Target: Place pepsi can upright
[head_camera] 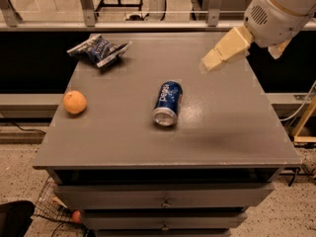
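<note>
The pepsi can point(168, 102), blue with white lettering and silver ends, lies on its side near the middle of the grey table top point(232, 127). Its silver end faces the front edge. My gripper point(213, 59), cream-coloured, hangs in the air above the table's back right part, up and to the right of the can. It is well clear of the can and holds nothing I can see.
An orange point(74, 102) sits near the left edge. A blue-and-white foil snack bag point(99, 50) lies at the back left. The table has drawers in front. A railing runs behind it, and a wooden frame point(307, 122) stands at the right.
</note>
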Controlling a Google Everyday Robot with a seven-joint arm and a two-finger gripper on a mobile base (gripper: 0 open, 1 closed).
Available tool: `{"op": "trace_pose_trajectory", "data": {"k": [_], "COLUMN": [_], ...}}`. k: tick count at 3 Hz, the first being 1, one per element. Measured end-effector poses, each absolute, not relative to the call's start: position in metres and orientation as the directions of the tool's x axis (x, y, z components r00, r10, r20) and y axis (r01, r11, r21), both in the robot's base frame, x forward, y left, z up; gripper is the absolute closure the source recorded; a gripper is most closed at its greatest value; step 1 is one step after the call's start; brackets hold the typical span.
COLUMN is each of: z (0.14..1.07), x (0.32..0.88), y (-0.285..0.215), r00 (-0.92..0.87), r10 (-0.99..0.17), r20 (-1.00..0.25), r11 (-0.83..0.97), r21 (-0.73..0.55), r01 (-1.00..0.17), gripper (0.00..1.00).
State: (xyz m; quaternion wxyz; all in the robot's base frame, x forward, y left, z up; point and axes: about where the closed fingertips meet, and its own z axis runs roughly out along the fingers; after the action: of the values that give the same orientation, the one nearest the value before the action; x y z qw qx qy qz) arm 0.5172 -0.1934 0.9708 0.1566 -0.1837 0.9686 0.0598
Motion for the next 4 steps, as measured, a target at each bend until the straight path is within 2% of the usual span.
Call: {"op": "trace_pose_trajectory", "data": {"k": [1,2,4], "z": [0.967,0.961,0.931], "x": [0.534,0.557,0.569], "y": [-0.182,-0.159,-0.118], "r00": [-0.945,-0.978,-0.984], "r10": [-0.224,-0.105,0.1], "r20": [-0.239,-0.179,-0.15], "r11": [0.965,0.993,0.993], "r21": [0.083,0.037,-0.043], "r01": [-0.25,-0.113,0.108], "gripper": [0.0,0.0,0.0]}}
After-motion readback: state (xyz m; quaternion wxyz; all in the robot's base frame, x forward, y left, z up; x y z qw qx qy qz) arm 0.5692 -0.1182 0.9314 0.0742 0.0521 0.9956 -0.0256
